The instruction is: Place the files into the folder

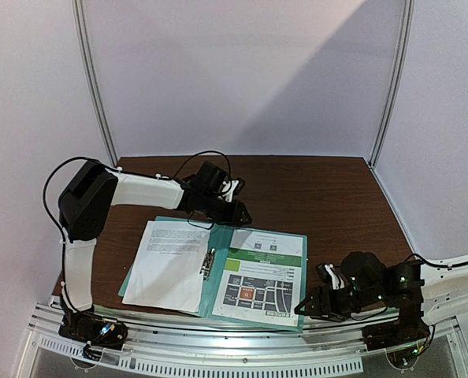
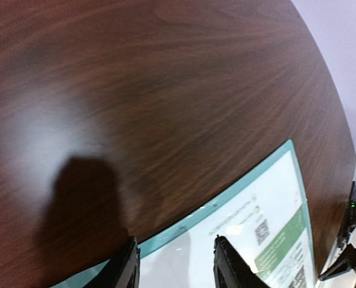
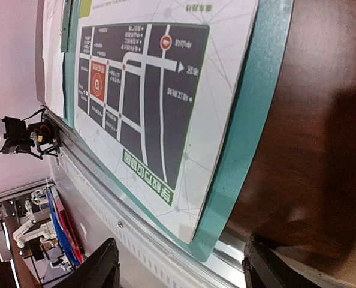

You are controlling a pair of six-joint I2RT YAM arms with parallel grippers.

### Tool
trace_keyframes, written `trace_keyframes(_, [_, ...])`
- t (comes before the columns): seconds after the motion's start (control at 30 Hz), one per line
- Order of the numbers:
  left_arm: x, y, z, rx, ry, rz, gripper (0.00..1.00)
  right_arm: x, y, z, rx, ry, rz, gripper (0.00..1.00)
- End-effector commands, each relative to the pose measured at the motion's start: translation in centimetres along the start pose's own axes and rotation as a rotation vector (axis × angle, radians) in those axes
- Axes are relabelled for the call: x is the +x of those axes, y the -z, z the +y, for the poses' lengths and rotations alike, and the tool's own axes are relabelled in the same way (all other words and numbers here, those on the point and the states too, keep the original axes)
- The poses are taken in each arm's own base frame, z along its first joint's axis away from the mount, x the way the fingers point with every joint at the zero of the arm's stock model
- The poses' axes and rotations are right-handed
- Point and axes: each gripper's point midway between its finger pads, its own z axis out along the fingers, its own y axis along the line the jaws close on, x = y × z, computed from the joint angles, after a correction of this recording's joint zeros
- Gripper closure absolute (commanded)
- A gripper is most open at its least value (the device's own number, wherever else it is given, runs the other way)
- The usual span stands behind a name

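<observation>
We find the folder (image 1: 213,282) lying open and flat on the table (image 1: 328,197), close to the near edge and left of centre. Both sheets rest on its inside faces. The text sheet (image 1: 171,264) lies on the left half, slightly askew, with its left side overhanging the folder's left edge. The coloured sheet (image 1: 261,276) - green band across the middle, dark street map below - lies square on the right half, with a teal border showing on its far, right and near sides. A small metal clip (image 1: 208,264) sits along the spine between the two sheets, touching the right edge of the text sheet.

The left gripper (image 2: 175,270) is at the folder's far edge, just right of the spine. Its wrist view shows the two fingers partly apart with nothing between them; the teal edge and the top of the coloured sheet lie below the gap. We cannot tell whether the fingertips touch the folder.

The right gripper (image 3: 181,270) sits low at the near right of the table, just beside the folder's near right corner. Its fingers are spread wide and hold nothing - between them we see only the folder's corner, the sheet's lower end and the metal rail (image 1: 258,346) along the table's front.

Pale walls (image 1: 242,71) enclose the table on three sides.
</observation>
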Motion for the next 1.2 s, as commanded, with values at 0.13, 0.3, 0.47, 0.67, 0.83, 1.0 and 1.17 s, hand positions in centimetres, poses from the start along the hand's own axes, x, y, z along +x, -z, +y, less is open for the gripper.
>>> trace_keyframes(0.13, [1.4, 1.4, 3.3, -0.122, 0.000, 0.035, 0.57, 3.2, -1.1, -1.0, -0.041, -0.025, 0.160, 0.25])
trace_keyframes(0.3, [2.0, 1.4, 3.5, -0.116, 0.013, 0.040, 0.58, 2.5, -1.5, -1.4, -0.074, -0.028, 0.107, 0.25])
trace_keyframes(0.47, [2.3, 1.3, 3.5, -0.112, 0.018, 0.042, 0.58, 2.3, -1.8, -1.6, -0.147, -0.059, 0.071, 0.29])
trace_keyframes(0.67, [2.5, 1.3, 3.5, -0.110, 0.023, 0.045, 0.58, 2.3, -1.9, -1.2, -0.189, -0.052, 0.033, 0.36])
trace_keyframes(0.83, [2.9, 1.2, 3.6, -0.101, 0.031, 0.048, 0.58, 2.4, -2.0, -0.8, -0.225, -0.039, 0.020, 0.39])
trace_keyframes(1.0, [3.5, 1.0, 3.8, -0.096, 0.039, 0.055, 0.58, 1.8, -1.7, 0.0, -0.260, -0.002, -0.020, 0.42])
trace_keyframes(1.17, [4.0, 0.8, 3.8, -0.087, 0.049, 0.056, 0.58, 1.3, -1.5, 0.5, -0.276, 0.020, -0.051, 0.47])
